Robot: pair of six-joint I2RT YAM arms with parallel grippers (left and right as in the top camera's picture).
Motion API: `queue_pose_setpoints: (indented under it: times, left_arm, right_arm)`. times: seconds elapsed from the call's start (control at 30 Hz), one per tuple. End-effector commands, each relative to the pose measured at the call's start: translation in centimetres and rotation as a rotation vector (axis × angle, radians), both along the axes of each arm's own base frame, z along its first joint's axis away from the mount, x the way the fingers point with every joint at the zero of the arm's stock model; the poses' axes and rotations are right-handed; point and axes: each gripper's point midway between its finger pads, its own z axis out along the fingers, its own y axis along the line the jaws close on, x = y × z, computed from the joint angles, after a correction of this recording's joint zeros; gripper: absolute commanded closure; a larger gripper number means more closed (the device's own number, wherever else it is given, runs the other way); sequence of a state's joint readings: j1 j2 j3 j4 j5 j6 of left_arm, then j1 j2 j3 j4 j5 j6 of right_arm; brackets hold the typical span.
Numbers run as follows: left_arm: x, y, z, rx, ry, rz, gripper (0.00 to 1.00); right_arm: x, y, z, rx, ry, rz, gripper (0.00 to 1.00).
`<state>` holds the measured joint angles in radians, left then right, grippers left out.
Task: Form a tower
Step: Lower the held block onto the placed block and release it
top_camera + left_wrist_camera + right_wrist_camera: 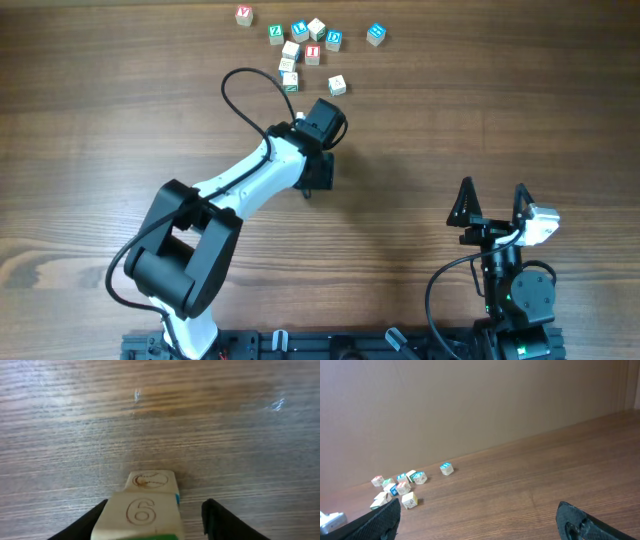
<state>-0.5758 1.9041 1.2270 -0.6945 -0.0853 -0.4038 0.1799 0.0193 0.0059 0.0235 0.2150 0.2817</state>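
A short row of pale cubes lies among loose letter cubes at the far side of the table. My left gripper [316, 178] hangs near mid-table and hides what lies under it in the overhead view. In the left wrist view a pale cube marked 6 [141, 514] sits between the fingers of the left gripper [156, 510], over a second cube with a ball drawing [150, 480]. The left finger touches the 6 cube and the right finger [215, 517] stands clear of it. My right gripper [492, 195] [482, 517] is open over bare wood.
Loose letter cubes lie scattered at the far edge, among them a red-marked one [244, 15], a blue one [375, 34] and a plain one [337, 85]. The left arm's black cable [240, 90] loops over the table. The cube cluster [400, 485] shows far left in the right wrist view.
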Motion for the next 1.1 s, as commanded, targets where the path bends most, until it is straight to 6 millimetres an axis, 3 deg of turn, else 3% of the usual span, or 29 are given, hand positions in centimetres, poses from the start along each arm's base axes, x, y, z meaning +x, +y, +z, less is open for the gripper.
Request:
queue_pose_setpoints:
  times: [0.0, 0.17, 0.23, 0.27, 0.37, 0.4, 0.47, 0.5, 0.57, 0.67, 0.73, 0.8, 0.87, 1.07]
  left_arm:
    - [-0.2, 0.7, -1.1, 0.024, 0.008, 0.016, 0.5]
    - [-0.2, 0.7, -1.1, 0.021, 0.006, 0.016, 0.71]
    - [-0.2, 0.7, -1.1, 0.021, 0.005, 0.016, 0.69]
    - [-0.2, 0.7, -1.1, 0.021, 0.006, 0.016, 0.6]
    - [-0.2, 0.7, -1.1, 0.02, 0.005, 0.022, 0.44]
    - [-0.2, 0.7, -1.1, 0.017, 0.006, 0.037, 0.28]
    - [-0.1, 0.6, -1.1, 0.016, 0.005, 0.038, 0.05]
    - [0.0, 0.5, -0.9, 0.012, -0.002, 0.038, 0.0]
    - [1.0, 0.3, 0.2, -0.008, -0.031, 0.047, 0.0]
    - [3.3, -0.2, 4.1, -0.069, -0.126, 0.067, 0.0]
    - [3.7, -0.2, 5.4, -0.087, -0.155, 0.071, 0.04]
    - [3.5, -0.2, 5.6, -0.087, -0.153, 0.069, 0.18]
    - [3.2, -0.1, 5.4, -0.084, -0.138, 0.067, 0.24]
    - [2.1, 0.3, 4.7, -0.064, -0.095, 0.062, 0.26]
  right_arm:
    - [0.0, -0.3, 0.2, -0.015, -0.008, -0.018, 0.0]
    - [0.0, -0.3, 0.2, -0.015, -0.007, -0.018, 0.0]
    - [0.0, -0.3, 0.2, -0.015, -0.008, -0.018, 0.0]
    - [0.0, -0.3, 0.2, -0.015, -0.007, -0.018, 0.0]
    - [0.0, -0.3, 0.2, -0.015, -0.007, -0.018, 0.0]
    - [0.0, -0.3, 0.2, -0.015, -0.008, -0.018, 0.0]
    - [0.0, -0.3, 0.2, -0.015, -0.008, -0.018, 0.0]
    - [0.0, -0.3, 0.2, -0.015, -0.008, -0.018, 0.0]
    - [0.0, -0.3, 0.2, -0.015, -0.008, -0.018, 0.0]
    - [0.0, -0.3, 0.2, -0.015, -0.008, -0.018, 0.0]
    - [0.0, -0.3, 0.2, -0.015, -0.008, -0.018, 0.0]
    - [0.0, -0.3, 0.2, -0.015, -0.008, -0.018, 0.0]
    - [0.0, -0.3, 0.2, -0.015, -0.008, -0.018, 0.0]
    - [0.0, -0.3, 0.2, -0.015, -0.008, -0.018, 0.0]
